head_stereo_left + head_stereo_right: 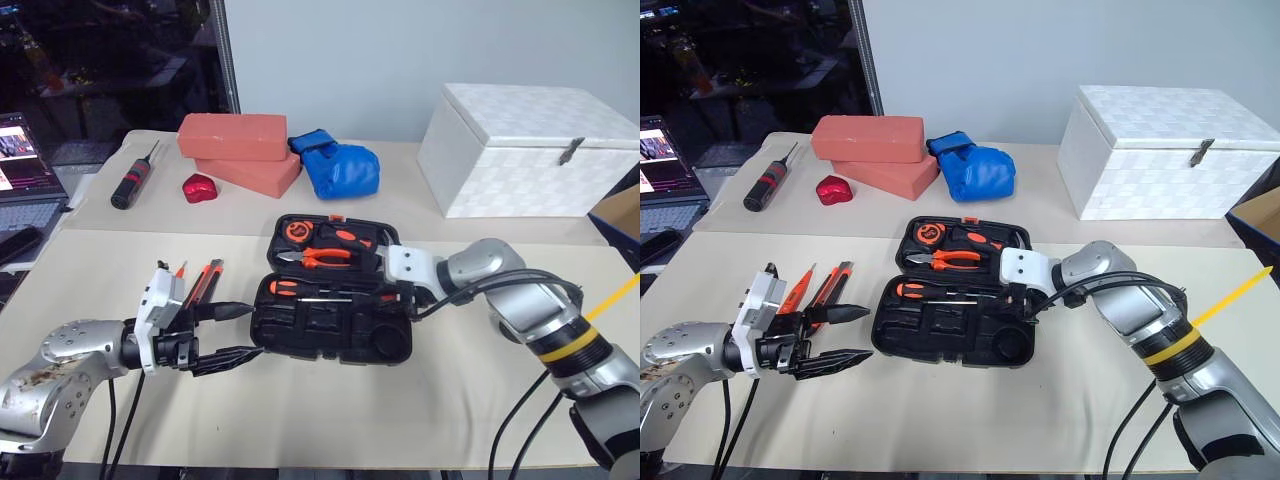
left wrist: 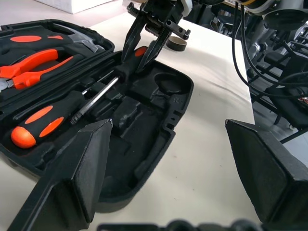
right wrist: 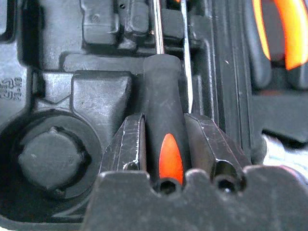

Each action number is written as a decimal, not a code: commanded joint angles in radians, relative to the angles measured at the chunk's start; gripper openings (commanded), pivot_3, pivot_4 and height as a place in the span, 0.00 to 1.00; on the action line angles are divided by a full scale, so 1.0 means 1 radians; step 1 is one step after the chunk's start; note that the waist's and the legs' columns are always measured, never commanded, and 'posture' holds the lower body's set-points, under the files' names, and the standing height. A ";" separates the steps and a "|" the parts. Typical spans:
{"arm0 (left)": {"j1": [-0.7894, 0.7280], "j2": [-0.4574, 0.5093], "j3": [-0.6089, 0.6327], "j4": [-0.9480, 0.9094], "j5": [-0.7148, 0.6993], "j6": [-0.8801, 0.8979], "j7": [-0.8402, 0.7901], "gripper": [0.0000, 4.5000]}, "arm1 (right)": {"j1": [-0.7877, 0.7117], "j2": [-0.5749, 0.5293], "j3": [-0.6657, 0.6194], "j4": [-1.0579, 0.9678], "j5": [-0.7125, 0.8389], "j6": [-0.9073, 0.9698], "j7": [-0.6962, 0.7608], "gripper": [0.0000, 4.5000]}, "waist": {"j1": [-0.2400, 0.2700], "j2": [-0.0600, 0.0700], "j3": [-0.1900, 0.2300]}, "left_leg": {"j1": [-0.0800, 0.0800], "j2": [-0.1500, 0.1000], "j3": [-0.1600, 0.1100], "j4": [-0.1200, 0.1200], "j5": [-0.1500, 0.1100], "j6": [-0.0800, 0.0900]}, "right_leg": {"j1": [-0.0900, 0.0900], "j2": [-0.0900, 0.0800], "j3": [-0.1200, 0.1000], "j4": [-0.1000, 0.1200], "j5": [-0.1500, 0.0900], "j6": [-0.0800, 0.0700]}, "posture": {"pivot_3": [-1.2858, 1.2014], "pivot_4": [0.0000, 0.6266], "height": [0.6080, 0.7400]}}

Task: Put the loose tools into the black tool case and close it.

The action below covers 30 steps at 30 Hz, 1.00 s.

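Note:
The black tool case [image 1: 300, 332] lies open mid-table, holding orange pliers [image 1: 325, 257] and an orange-and-black screwdriver [image 1: 285, 287]. My right gripper [image 3: 166, 139] reaches down into the case's right end. It is shut on the black handle of another screwdriver [image 3: 161, 96], whose shaft runs along a moulded slot. The left wrist view shows the same grip [image 2: 136, 60]. My left gripper [image 1: 255, 330] hangs open and empty just left of the case. Beside it on the table lie two loose tools, an orange screwdriver [image 1: 798, 290] and a utility knife [image 1: 828, 285].
At the back stand a white box [image 1: 530, 150], two red bricks [image 1: 232, 137], a blue glove [image 1: 335, 165], a small red object [image 1: 200, 188] and a stubby black screwdriver [image 1: 132, 183]. A laptop [image 1: 25, 165] sits at the far left.

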 commanded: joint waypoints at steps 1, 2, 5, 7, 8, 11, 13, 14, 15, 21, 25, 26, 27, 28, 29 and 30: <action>0.003 0.008 0.016 -0.035 -0.013 -0.012 0.012 0.90 | -0.001 0.023 -0.005 0.028 -0.023 0.042 0.017 0.20 | 0.002 0.000 0.000 | 0.000 0.000 0.000 0.000 0.000 0.000 | 0.000 0.000 0.000 0.000 0.000 0.000 | 0.52 0.24 0.97; 0.002 0.007 0.014 -0.033 -0.011 -0.014 0.014 0.90 | -0.004 0.032 -0.002 0.031 -0.024 0.052 0.021 0.20 | 0.002 0.000 0.000 | 0.000 0.000 0.000 0.001 0.000 0.000 | 0.000 0.000 0.000 0.000 0.000 0.000 | 0.52 0.24 0.97; -0.007 0.005 0.003 -0.024 -0.006 -0.018 0.018 0.90 | -0.012 0.066 -0.008 0.034 -0.011 0.083 0.026 0.43 | 0.002 0.000 0.000 | 0.002 0.000 0.000 0.001 0.001 -0.001 | 0.002 0.000 0.000 0.000 -0.002 0.001 | 0.52 0.24 0.97; -0.013 0.004 -0.005 -0.019 -0.003 -0.020 0.020 0.90 | -0.008 0.072 -0.017 0.024 -0.007 0.080 0.036 0.58 | 0.002 0.000 0.000 | 0.003 0.000 0.000 0.001 0.001 -0.002 | 0.002 0.000 0.000 0.001 -0.006 -0.001 | 0.52 0.24 0.97; -0.016 0.003 -0.006 -0.018 -0.003 -0.019 0.022 0.90 | 0.000 0.079 -0.038 0.014 0.000 0.074 0.022 0.64 | 0.003 0.000 0.000 | 0.004 0.000 0.000 0.001 0.001 -0.002 | 0.002 0.000 0.000 0.001 -0.006 -0.001 | 0.52 0.24 0.97; -0.016 0.001 -0.009 -0.011 -0.002 -0.019 0.028 0.90 | 0.029 0.073 -0.131 -0.056 0.069 0.066 0.035 0.72 | 0.000 0.000 0.000 | 0.005 0.001 0.000 0.001 0.001 -0.002 | 0.003 0.001 0.000 0.002 -0.005 -0.001 | 0.52 0.24 0.97; -0.011 -0.003 -0.011 -0.005 0.003 -0.023 0.033 0.90 | 0.055 0.081 -0.216 -0.095 0.149 0.116 0.033 0.61 | -0.001 0.000 0.000 | 0.005 0.001 0.000 0.001 0.001 -0.002 | 0.002 0.001 0.000 0.003 -0.005 0.000 | 0.52 0.24 0.97; -0.010 -0.004 -0.011 -0.003 0.004 -0.025 0.035 0.90 | 0.066 0.087 -0.248 -0.105 0.178 0.129 0.027 0.55 | -0.002 0.000 0.000 | 0.005 0.001 0.000 0.001 0.001 -0.002 | 0.002 0.001 0.000 0.003 -0.003 0.004 | 0.52 0.24 0.97; -0.009 -0.005 -0.012 -0.002 0.006 -0.026 0.035 0.90 | 0.078 0.091 -0.277 -0.116 0.209 0.147 0.026 0.48 | -0.003 0.000 0.000 | 0.004 0.001 0.000 0.001 0.001 -0.002 | 0.002 0.001 0.000 0.003 -0.002 0.005 | 0.52 0.24 0.97; -0.014 -0.007 -0.019 0.009 0.016 -0.034 0.037 0.90 | 0.203 0.188 -0.361 -0.151 0.239 0.128 -0.144 0.02 | -0.002 0.000 0.000 | 0.004 0.001 0.000 0.001 0.001 -0.002 | 0.003 0.001 0.000 0.002 -0.002 0.005 | 0.52 0.24 0.97; -0.012 -0.002 -0.010 0.018 0.018 -0.030 0.038 0.90 | 0.278 0.203 -0.214 -0.112 0.063 -0.023 -0.214 0.01 | -0.008 0.001 0.000 | 0.004 0.001 0.000 0.001 0.002 -0.003 | 0.002 0.000 0.001 0.002 -0.003 0.002 | 0.52 0.24 0.97; -0.012 -0.001 -0.007 0.020 0.016 -0.025 0.040 0.90 | 0.295 0.192 -0.167 -0.096 0.017 -0.068 -0.208 0.01 | -0.008 0.001 0.000 | 0.004 0.001 0.001 0.001 0.002 -0.003 | 0.002 0.000 0.001 0.002 -0.003 0.002 | 0.52 0.24 0.97; -0.010 0.001 -0.003 0.025 0.014 -0.024 0.037 0.90 | 0.304 0.187 -0.135 -0.086 -0.014 -0.096 -0.206 0.01 | -0.009 0.000 0.000 | 0.005 0.001 0.000 0.001 0.002 -0.003 | 0.003 0.000 0.000 0.002 -0.003 0.002 | 0.52 0.24 0.97; -0.006 0.002 -0.002 0.025 0.021 -0.028 0.041 0.90 | 0.310 0.176 -0.105 -0.049 -0.060 -0.148 -0.213 0.01 | -0.010 0.001 0.000 | 0.005 0.001 0.000 0.001 0.002 -0.003 | 0.003 0.000 0.000 0.002 -0.003 0.001 | 0.52 0.24 0.97; -0.001 -0.002 0.006 0.022 0.024 -0.030 0.055 0.90 | 0.315 0.166 -0.102 -0.019 -0.085 -0.196 -0.221 0.01 | -0.012 0.001 -0.001 | 0.006 0.001 0.001 0.001 0.002 -0.003 | 0.003 0.000 0.001 0.002 -0.004 0.000 | 0.52 0.24 0.97; 0.002 -0.012 0.020 0.016 0.025 -0.026 0.088 0.90 | 0.322 0.156 -0.120 -0.009 -0.091 -0.237 -0.225 0.01 | -0.013 0.000 -0.001 | 0.007 0.001 0.001 0.001 0.002 -0.003 | 0.005 0.000 0.001 0.002 -0.004 -0.001 | 0.52 0.24 0.97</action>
